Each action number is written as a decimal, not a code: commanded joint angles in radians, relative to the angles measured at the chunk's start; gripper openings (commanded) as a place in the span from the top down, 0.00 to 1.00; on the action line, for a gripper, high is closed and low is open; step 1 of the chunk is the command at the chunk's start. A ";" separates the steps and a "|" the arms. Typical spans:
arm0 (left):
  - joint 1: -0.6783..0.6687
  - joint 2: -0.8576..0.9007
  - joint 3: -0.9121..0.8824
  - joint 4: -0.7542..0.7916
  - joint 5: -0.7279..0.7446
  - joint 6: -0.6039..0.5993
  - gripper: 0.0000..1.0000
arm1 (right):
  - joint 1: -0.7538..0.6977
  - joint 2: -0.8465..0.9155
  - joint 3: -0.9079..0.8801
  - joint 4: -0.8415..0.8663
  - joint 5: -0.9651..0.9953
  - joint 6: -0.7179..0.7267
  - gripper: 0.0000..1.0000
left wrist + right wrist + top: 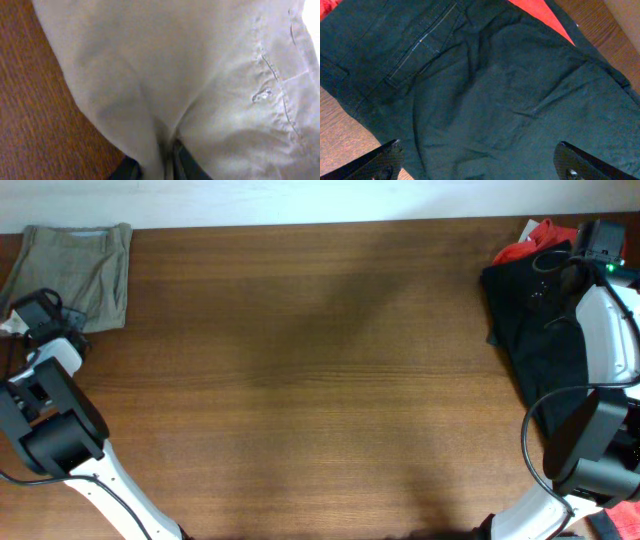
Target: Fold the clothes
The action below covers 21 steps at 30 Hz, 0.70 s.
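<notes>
Folded khaki trousers (78, 265) lie at the table's far left corner and fill the left wrist view (190, 75). My left gripper (160, 167) is at their near edge (48, 308), its two fingers pinched close on a fold of the khaki cloth. A black garment (540, 330) lies crumpled at the far right, with a red garment (540, 235) behind it. My right gripper (485, 162) hangs wide open just above the black garment (485, 100), nothing between its fingers. It sits at the far right corner in the overhead view (598, 242). Red cloth (540, 20) shows beyond the black.
The brown wooden table (300, 380) stretches between the two piles. The table's back edge meets a white wall (300, 200). Cables run from the right arm over the black garment.
</notes>
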 commanded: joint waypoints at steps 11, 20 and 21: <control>-0.010 0.064 0.858 -1.186 -0.099 0.092 0.31 | -0.001 -0.013 0.003 0.003 0.011 0.009 0.01; -0.184 -0.146 1.569 -1.755 0.528 0.509 0.27 | -0.001 -0.013 0.003 0.089 -0.057 0.010 0.01; -0.225 -0.215 1.569 -1.755 0.527 0.531 0.26 | -0.001 -0.016 0.003 0.022 -0.173 0.009 0.01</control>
